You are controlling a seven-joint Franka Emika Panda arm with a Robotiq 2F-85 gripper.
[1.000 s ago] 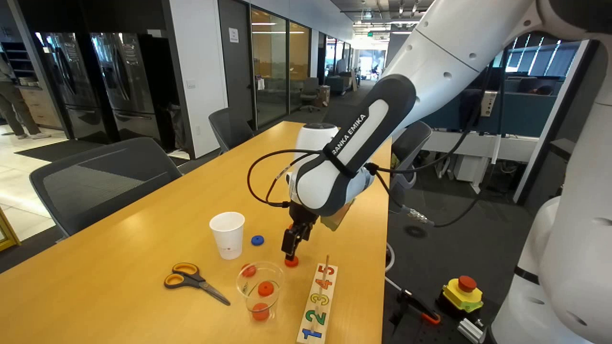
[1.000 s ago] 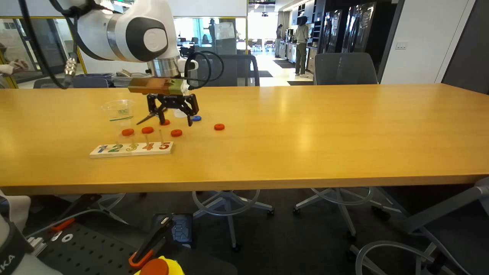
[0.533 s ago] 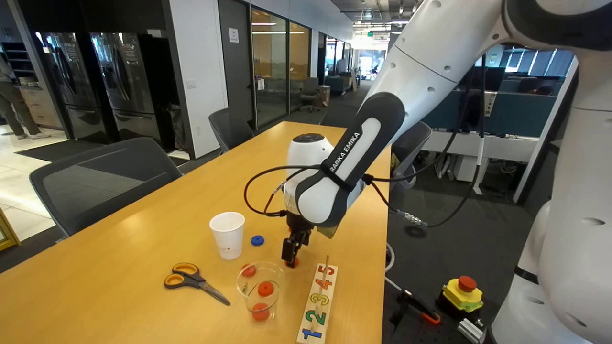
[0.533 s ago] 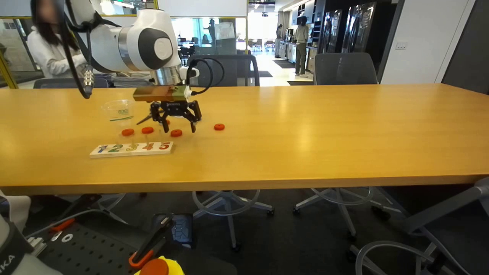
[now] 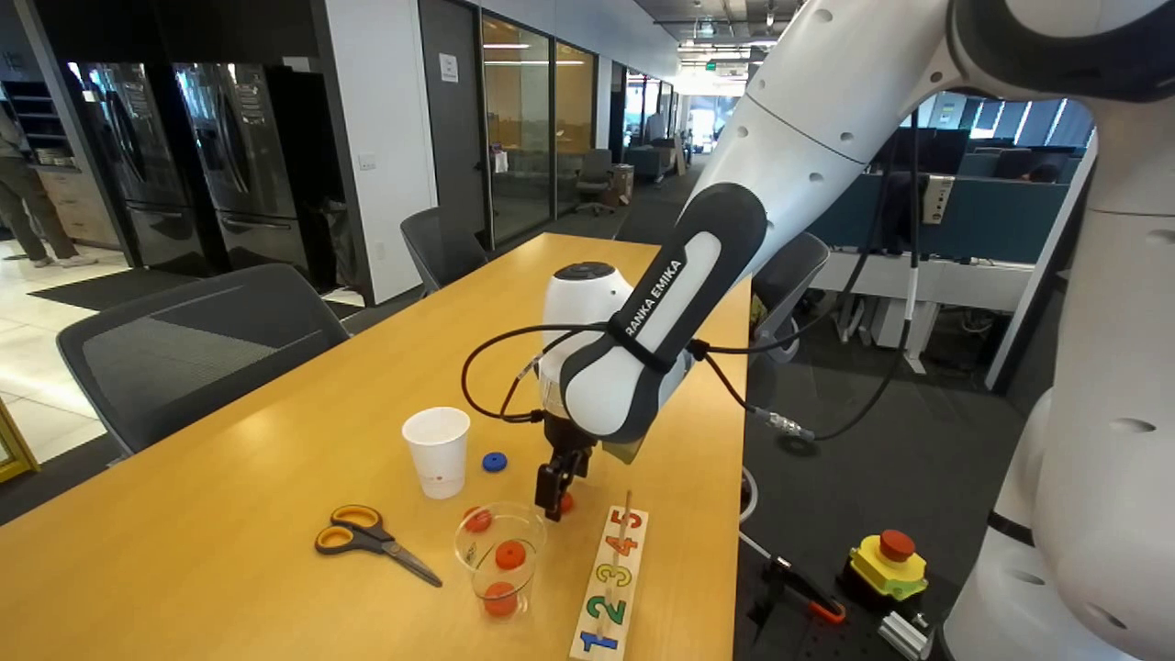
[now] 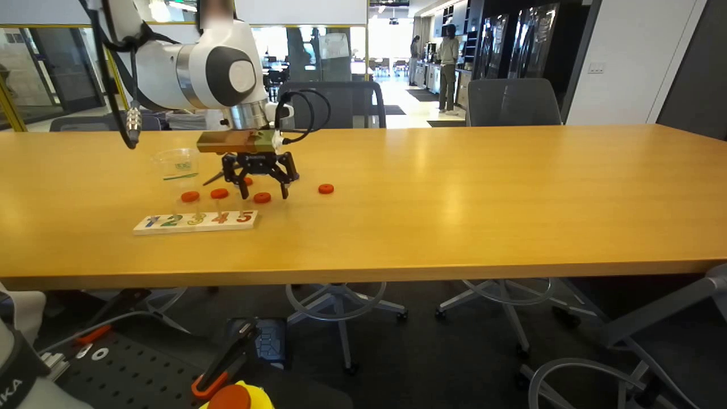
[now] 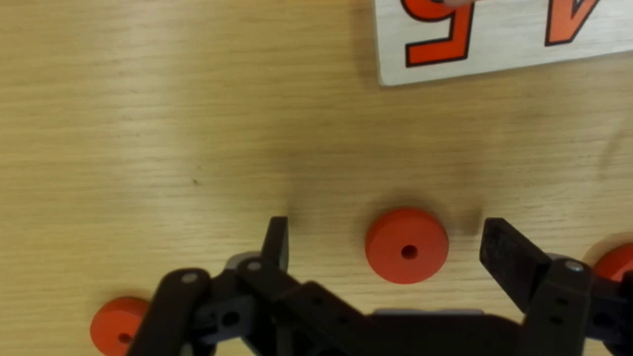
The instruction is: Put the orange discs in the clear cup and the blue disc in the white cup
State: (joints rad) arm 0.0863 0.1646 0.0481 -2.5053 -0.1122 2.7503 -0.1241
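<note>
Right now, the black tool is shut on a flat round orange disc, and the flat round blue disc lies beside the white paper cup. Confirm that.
Not shut: the wrist view shows the tool open, gaps either side of the orange disc. The blue disc does lie beside the white cup.

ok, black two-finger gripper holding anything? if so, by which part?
Nothing: the gripper is open, with gaps either side of the flat round orange disc between its fingers.

An orange disc (image 7: 407, 232) lies flat between the fingers (image 7: 513, 262), touching neither. Left of them in an exterior view, the blue disc (image 5: 494, 462) lies beside the upright white cup (image 5: 437, 452); three orange discs (image 5: 510, 554) show through the upright clear cup (image 5: 485, 564), whether inside unclear.
</note>
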